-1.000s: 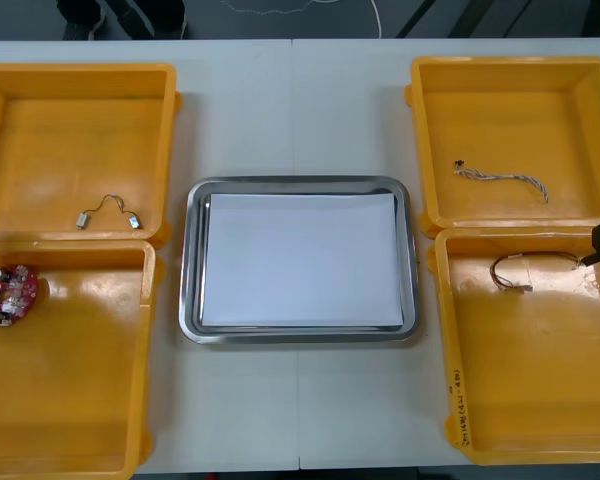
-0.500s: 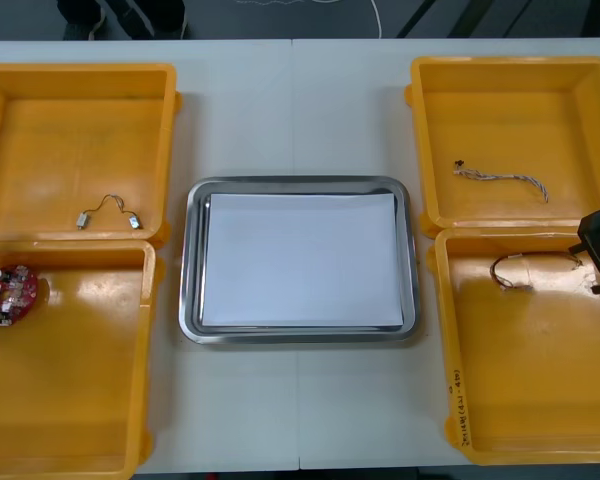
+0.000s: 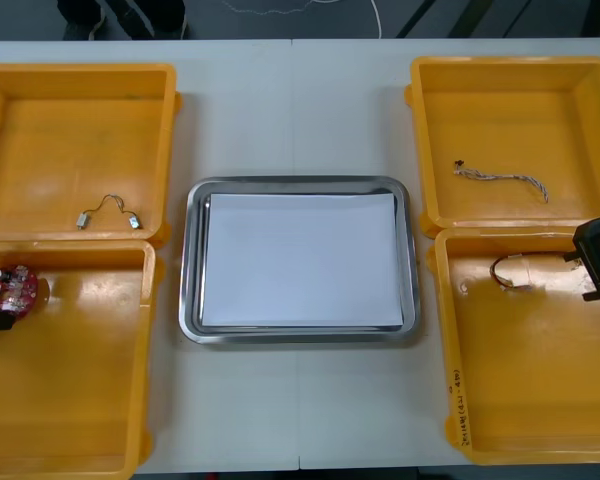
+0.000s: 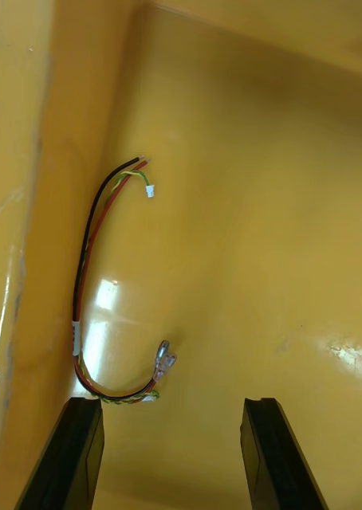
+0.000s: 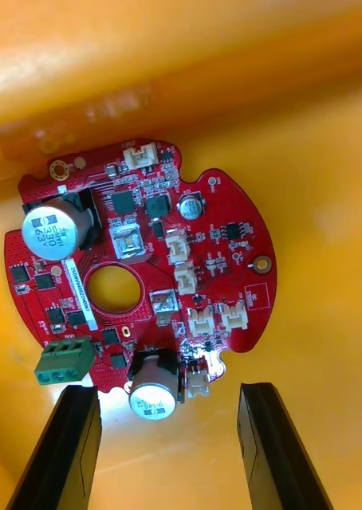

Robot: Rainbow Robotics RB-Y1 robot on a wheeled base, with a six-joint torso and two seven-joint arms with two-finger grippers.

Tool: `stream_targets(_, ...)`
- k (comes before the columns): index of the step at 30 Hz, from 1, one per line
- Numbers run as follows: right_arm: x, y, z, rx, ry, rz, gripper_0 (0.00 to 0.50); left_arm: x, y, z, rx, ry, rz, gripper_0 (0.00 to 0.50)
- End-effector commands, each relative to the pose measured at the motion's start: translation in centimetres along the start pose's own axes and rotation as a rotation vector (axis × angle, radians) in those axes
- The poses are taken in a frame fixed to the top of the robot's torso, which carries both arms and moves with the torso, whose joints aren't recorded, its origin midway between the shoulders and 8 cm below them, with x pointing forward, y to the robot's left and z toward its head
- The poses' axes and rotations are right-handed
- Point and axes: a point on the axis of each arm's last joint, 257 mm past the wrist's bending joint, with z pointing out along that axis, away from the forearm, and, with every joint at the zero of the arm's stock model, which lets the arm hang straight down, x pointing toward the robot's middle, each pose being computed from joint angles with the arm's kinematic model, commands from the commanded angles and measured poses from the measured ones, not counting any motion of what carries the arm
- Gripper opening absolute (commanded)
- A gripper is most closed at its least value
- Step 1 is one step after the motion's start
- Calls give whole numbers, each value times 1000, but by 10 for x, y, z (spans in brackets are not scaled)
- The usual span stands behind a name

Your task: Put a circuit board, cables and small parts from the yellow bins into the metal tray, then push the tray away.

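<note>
L gripper (image 5: 169,450) hung over the circuit board (image 5: 213,263) in the near-left yellow bin (image 3: 80,400). Its fingers (image 5: 69,446) were spread wide w/ nothing between them, tips just short of the board's edge. Board lay flat on the bin floor, close against a bin wall: round, red, rigid, w/ a centre hole, two silver cylinders, a green terminal block, white sockets & small chips. Prob. light & stiff and won't flex, but the components look fragile, so best pinched across the bare rim, not on the cylinders or sockets. Flat on slick plastic it may skid; one finger likely needs to get under an edge. R gripper (image 4: 177,454) was over the near-right yellow bin (image 3: 540,400), also wide & empty, w/ the cable (image 4: 77,319) just beyond one fingertip. It was thin black, red & yellow wires curved in a C beside the bin wall, a tiny white plug at one end, small metal terminals at the other. Soft, floppy, v. light; grab mid-bundle. Metal tray (image 3: 192,260), shiny rim & white inside, sat between the bins w/ nothing in it yet.
</note>
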Motion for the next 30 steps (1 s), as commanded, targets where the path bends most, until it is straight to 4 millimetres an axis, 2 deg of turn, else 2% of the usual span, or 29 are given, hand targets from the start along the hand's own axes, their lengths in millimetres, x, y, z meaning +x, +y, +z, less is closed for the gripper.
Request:
stream_targets(1, -1, 2, 1, -39, 7, 87, 500, 3, 8, -4, -37, -11, 121, 500)
stream_targets(12, 22, 3, 18, -34, 32, 75, 500, 4, 6, 0, -43, -4, 137, 500)
stream_targets(21, 33, -4, 47, -7, 27, 79, 500, 4, 1, 5, -36, 1, 145, 500)
stream_targets(28, 42, -3, 54, -7, 30, 91, 500, 5, -1, 7, -33, 4, 150, 500)
stream_targets(30, 46, -4, 57, -6, 37, 93, 500, 5, -2, 8, -32, 4, 149, 486)
